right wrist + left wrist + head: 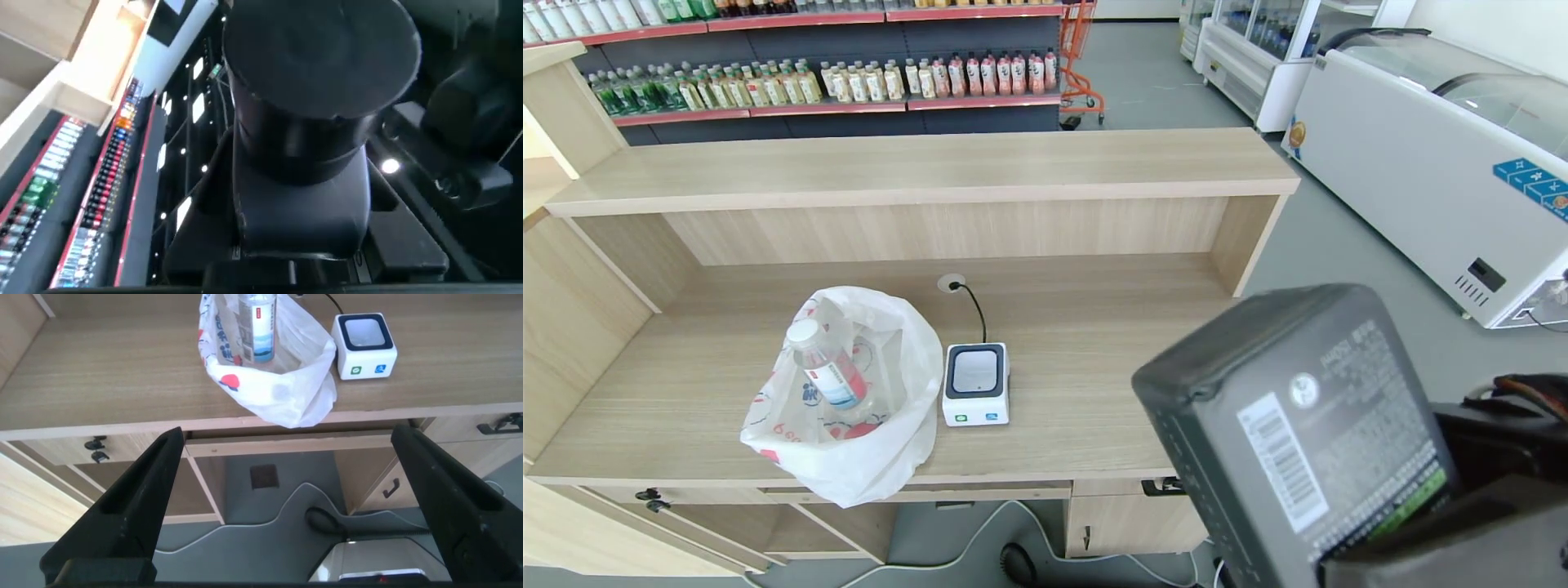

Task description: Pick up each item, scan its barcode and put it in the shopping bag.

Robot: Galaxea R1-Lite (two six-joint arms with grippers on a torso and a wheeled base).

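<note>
Head view: wooden counter [1094, 327], shop shelves [833, 106]; right pincer [1494, 445] holds package [1298, 433], left pincer [288, 439] wide.

Nothing here is clear enough to be read as words or numbers. The dark package [1298, 441] carries a white barcode label [1282, 461] with thin black bars, a small round white emblem [1304, 390] above it, rows of fine white print and a green strip [1413, 498] near one edge. The bottle [827, 367] inside the shopping bag [866, 465] has a white label with a red band and a blue base, and the bag bears red and blue printed marks. The scanner [976, 384] shows one green and one blue icon on its front. The freezer [1405, 163] has blue square stickers [1531, 184] and a round gold sticker [1296, 133]. The labels on the shelf bottles [849, 82] are too small to read
</note>
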